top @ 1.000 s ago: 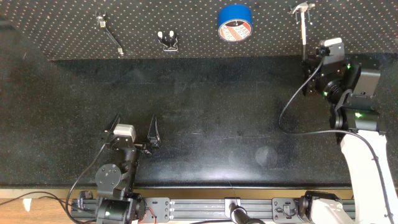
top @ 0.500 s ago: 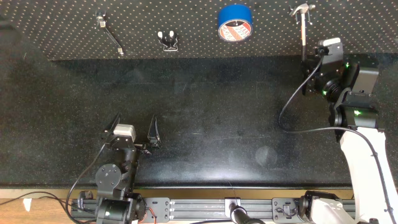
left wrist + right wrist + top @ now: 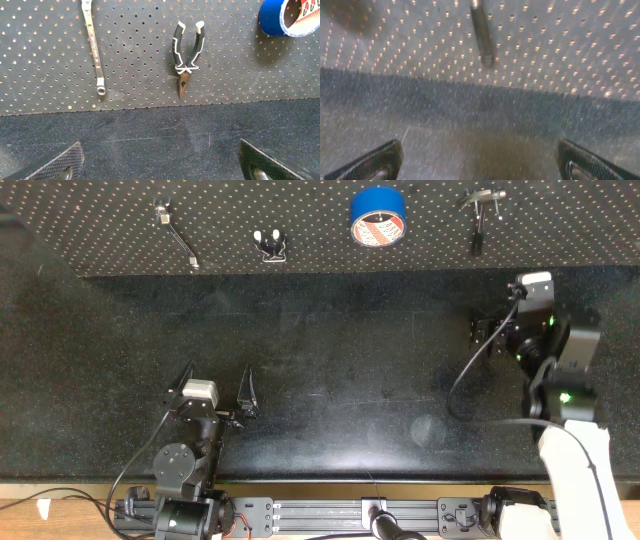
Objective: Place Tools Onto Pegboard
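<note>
From above, the hammer (image 3: 479,220) hangs on the pegboard (image 3: 300,210) at its right end, head up and handle pointing down toward the worktop (image 3: 350,360). Along the same board are a tape roll (image 3: 377,217), pliers (image 3: 269,245) and a wrench (image 3: 178,235). As far as I can judge, every tool is up and what remains is a clean withdrawal. My right pincer (image 3: 486,332) sits over the worktop below the hammer and apart from it, and my left pincer (image 3: 218,372) rests low on the left, well away from the board. In my left wrist view the left pincer (image 3: 160,165) is spread wide with nothing between its fingers. It faces the wrench, the pliers and the edge of the tape roll, all seated on the board, so I would leave that arm parked. In my right wrist view the right pincer (image 3: 480,160) is also wide open and empty. The hammer's dark handle hangs against the board ahead of it, its lower end clear of the worktop. To do this step well, I would back away from the board in a straight line, with the fingers apart and below the handle's end, so nothing brushes the handle and sets it swinging. I cannot see how firmly the head sits on its pegs, so I would go slowly and avoid any sideways sweep near it.
</note>
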{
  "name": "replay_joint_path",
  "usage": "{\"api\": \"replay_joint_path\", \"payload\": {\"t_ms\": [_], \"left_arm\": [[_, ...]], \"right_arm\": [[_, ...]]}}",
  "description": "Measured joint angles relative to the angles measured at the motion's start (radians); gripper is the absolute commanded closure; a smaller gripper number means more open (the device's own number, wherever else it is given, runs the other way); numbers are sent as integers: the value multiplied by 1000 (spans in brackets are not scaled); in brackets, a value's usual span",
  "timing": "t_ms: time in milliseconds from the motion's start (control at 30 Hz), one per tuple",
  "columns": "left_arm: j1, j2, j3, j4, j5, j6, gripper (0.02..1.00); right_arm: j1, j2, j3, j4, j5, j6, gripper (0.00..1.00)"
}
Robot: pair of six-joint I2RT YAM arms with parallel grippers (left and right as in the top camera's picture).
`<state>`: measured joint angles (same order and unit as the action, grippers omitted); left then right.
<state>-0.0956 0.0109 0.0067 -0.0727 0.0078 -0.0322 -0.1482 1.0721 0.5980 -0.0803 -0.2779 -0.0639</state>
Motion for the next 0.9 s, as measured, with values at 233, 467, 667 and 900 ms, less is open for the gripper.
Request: {"api": "replay_joint_path", "payload": {"t_ms": [233,467,667,900], "left_arm": [[0,0,0,0,0,0,23],[0,0,0,0,0,0,23],[0,0,0,0,0,0,20],[0,0,0,0,0,0,23]], "right_arm": [[0,-296,-383,347,19,146,7],[0,-550,-586,438,19,195,5],[50,-703,-589,301,53,199,5],[97,-877,-590,28,81,202,5]]}}
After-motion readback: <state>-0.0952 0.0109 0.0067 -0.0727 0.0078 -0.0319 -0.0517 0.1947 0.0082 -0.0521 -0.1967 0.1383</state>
